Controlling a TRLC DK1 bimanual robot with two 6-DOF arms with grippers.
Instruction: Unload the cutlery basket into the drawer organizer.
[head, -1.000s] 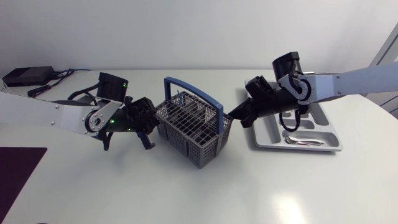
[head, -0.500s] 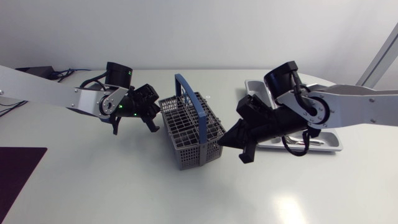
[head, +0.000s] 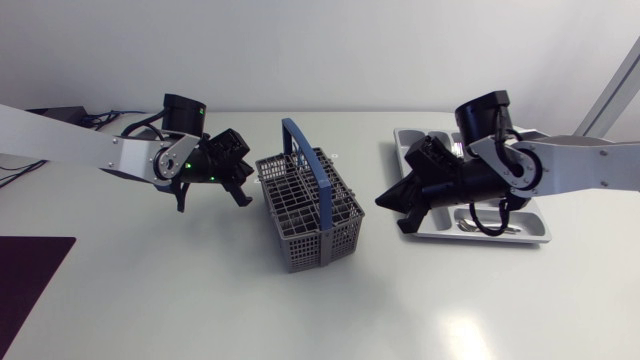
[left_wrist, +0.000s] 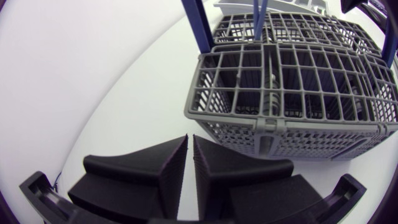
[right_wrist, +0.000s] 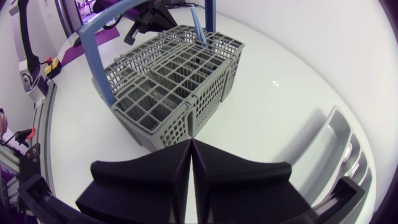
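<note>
The grey cutlery basket (head: 308, 218) with its blue handle (head: 304, 150) stands mid-table. A thin blue piece (right_wrist: 200, 28) sticks up from one of its compartments. My left gripper (head: 241, 189) is shut and empty, just left of the basket, whose wall (left_wrist: 292, 130) lies right ahead of its fingertips (left_wrist: 186, 152). My right gripper (head: 389, 203) is shut on nothing between the basket and the grey drawer organizer (head: 522, 238); the basket (right_wrist: 174, 93) is ahead of it and the organizer rim (right_wrist: 339, 155) beside it. Some silver cutlery (head: 482, 228) lies in the organizer's front compartment.
A dark purple mat (head: 25, 275) lies at the front left corner. A black box with cables (head: 55, 112) sits at the back left. Bare white tabletop (head: 330, 310) stretches in front of the basket.
The basket was turned and shifted slightly forward. My right gripper swung down beside the basket, then drew back right towards the organizer. My left gripper rose a little towards the back.
</note>
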